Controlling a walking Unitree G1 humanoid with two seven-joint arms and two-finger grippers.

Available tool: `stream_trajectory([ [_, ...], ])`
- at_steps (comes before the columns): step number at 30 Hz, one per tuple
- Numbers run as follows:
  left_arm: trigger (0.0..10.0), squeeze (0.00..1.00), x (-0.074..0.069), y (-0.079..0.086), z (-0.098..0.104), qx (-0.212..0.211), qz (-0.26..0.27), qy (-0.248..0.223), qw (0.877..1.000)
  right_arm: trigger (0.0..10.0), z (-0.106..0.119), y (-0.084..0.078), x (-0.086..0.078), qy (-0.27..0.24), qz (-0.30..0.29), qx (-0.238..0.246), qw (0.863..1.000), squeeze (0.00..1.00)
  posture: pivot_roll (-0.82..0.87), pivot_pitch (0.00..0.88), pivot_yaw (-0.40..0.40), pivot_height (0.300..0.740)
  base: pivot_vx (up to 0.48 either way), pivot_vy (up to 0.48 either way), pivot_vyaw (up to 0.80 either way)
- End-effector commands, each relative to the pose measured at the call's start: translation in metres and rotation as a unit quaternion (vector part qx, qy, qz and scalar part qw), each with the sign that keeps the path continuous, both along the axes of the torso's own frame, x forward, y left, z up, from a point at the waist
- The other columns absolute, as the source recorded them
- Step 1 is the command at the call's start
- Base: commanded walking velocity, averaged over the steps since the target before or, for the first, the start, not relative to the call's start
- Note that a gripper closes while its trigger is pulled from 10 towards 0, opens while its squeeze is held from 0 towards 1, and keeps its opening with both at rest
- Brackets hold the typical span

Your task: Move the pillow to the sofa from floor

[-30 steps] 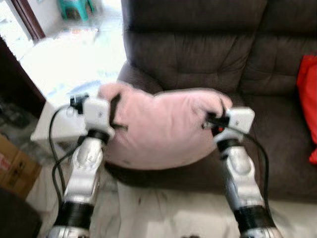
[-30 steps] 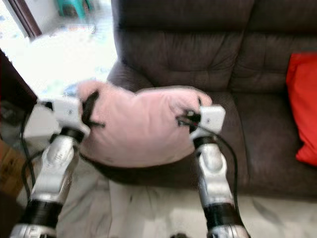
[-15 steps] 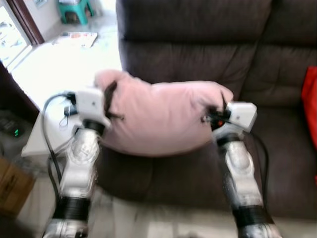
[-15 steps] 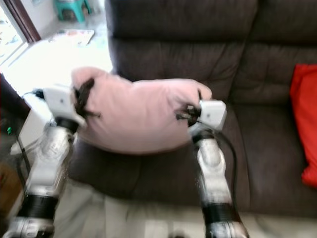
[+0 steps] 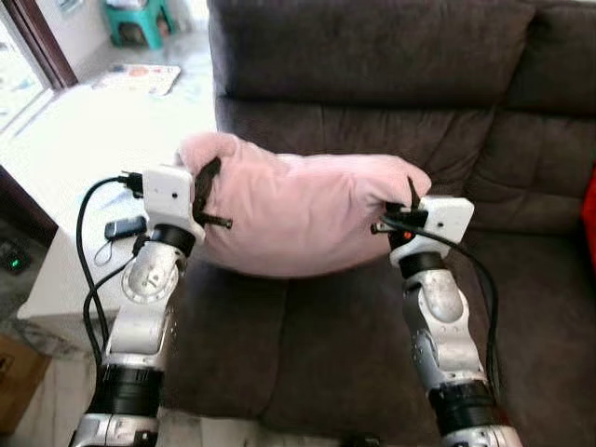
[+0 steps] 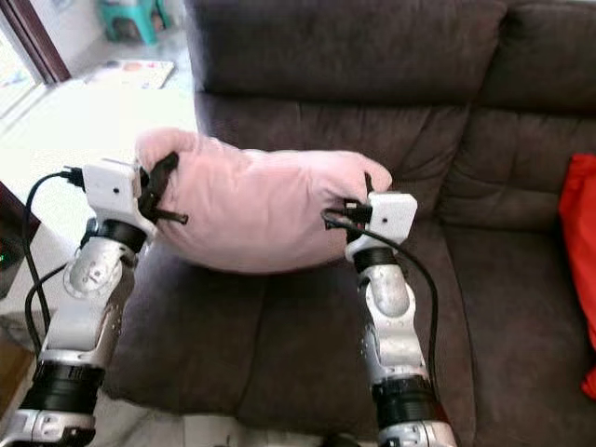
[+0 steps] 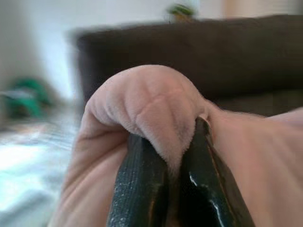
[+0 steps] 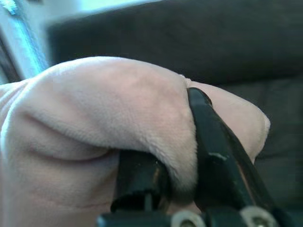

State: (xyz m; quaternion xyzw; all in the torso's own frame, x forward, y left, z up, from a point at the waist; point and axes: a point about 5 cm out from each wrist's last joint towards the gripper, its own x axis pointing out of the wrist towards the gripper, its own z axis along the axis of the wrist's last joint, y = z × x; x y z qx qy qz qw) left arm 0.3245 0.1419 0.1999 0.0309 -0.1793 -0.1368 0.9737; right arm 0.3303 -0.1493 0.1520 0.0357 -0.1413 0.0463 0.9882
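A soft pink pillow (image 5: 303, 212) hangs in the air just above the left seat cushion of the dark brown sofa (image 5: 372, 102). My left gripper (image 5: 207, 197) is shut on the pillow's left end, and my right gripper (image 5: 408, 207) is shut on its right end. In the left wrist view the two black fingers (image 7: 137, 189) pinch a fold of the pink fabric (image 7: 151, 109). In the right wrist view the black fingers (image 8: 213, 156) clamp a bulge of the pillow (image 8: 94, 104) in the same way.
A red cushion (image 6: 579, 270) lies at the sofa's right end. Left of the sofa stands a white low table (image 5: 65, 270) with a small dark device and cables. A teal stool (image 5: 135, 17) and a cardboard box (image 5: 14, 368) sit on the floor at left.
The camera has come closer to the sofa and the picture has sharpened. The pillow, still held at both ends, now hangs further in over the seat cushion.
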Motion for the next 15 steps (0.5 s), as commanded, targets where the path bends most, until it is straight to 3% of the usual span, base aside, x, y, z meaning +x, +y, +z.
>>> stream_trajectory([
  [1, 10.0, 0.0, -0.005, -0.013, -0.009, 0.021, -0.072, 0.043, 0.996, 10.0, 0.021, 0.009, 0.003, -0.045, 0.012, -0.001, 0.999, 0.0, 0.1, 0.119, 0.0, 0.74, 0.0, 0.0, 0.0],
  [2, 10.0, 0.0, -0.007, -0.018, -0.019, 0.036, -0.103, 0.074, 0.991, 10.0, 0.021, 0.008, 0.003, -0.044, 0.01, -0.002, 0.999, 0.0, 0.1, 0.119, -0.002, 0.74, 0.0, 0.0, 0.0],
  [7, 10.0, 0.0, -0.017, -0.028, -0.031, 0.047, -0.163, 0.114, 0.979, 10.0, 0.023, 0.006, 0.006, -0.044, 0.009, -0.006, 0.999, 0.0, 0.1, 0.117, -0.003, 0.74, 0.0, 0.0, 0.0],
  [15, 10.0, 0.0, -0.022, -0.039, -0.02, 0.001, -0.229, 0.123, 0.966, 10.0, 0.031, 0.001, 0.024, -0.03, 0.0, -0.033, 0.999, 0.0, 0.1, 0.111, -0.007, 0.74, 0.0, 0.0, 0.0],
])
